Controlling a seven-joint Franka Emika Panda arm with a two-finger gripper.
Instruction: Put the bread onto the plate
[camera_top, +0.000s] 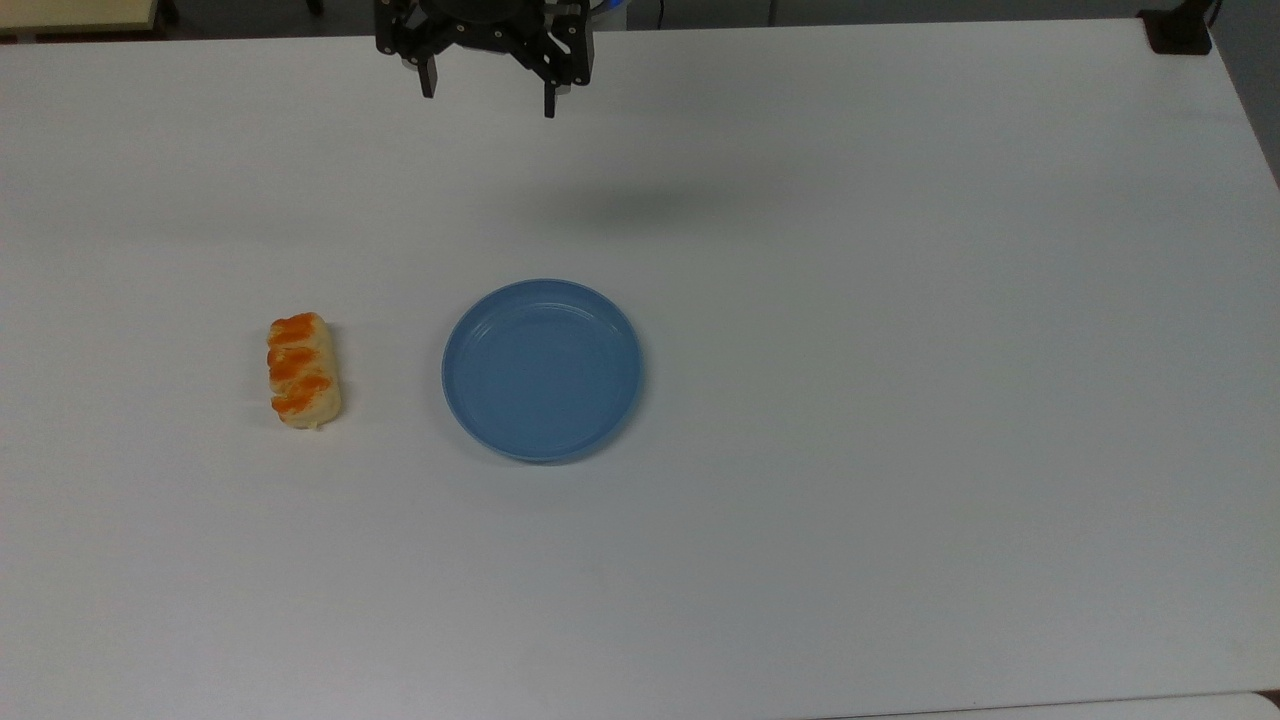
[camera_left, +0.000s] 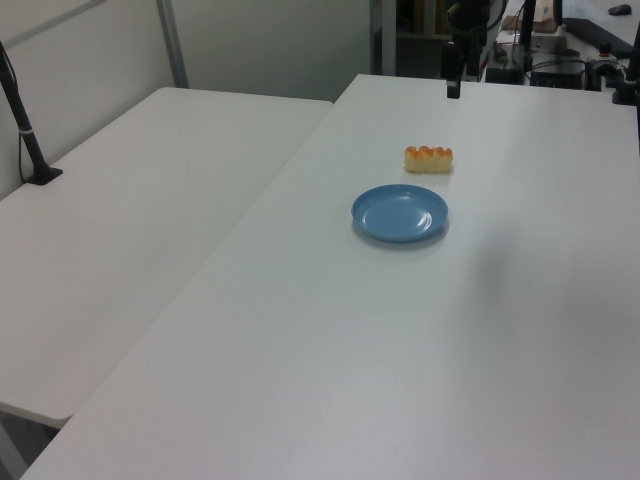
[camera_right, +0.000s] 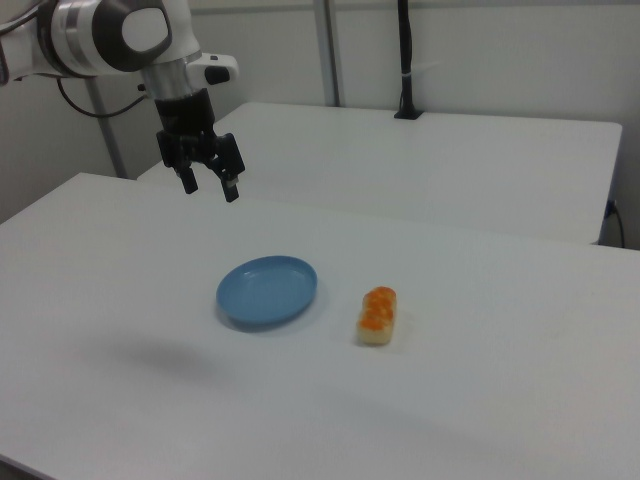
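Top view: the hand (camera_top: 488, 95) is hanging high with fingers apart and empty, while the bread (camera_top: 303, 370) is lying on the counter (camera_top: 900, 400) left of the plate (camera_top: 542, 370), so descending centred across its narrow width is advisable.

The arm (camera_right: 110, 35) is white and rounded, with a silver-grey joint ring and a dark circular cap on its side. A black cable trails behind it. Its wrist narrows into a black gripper (camera_right: 209, 185) with angular linkages and two slim black fingers (camera_top: 549, 98).
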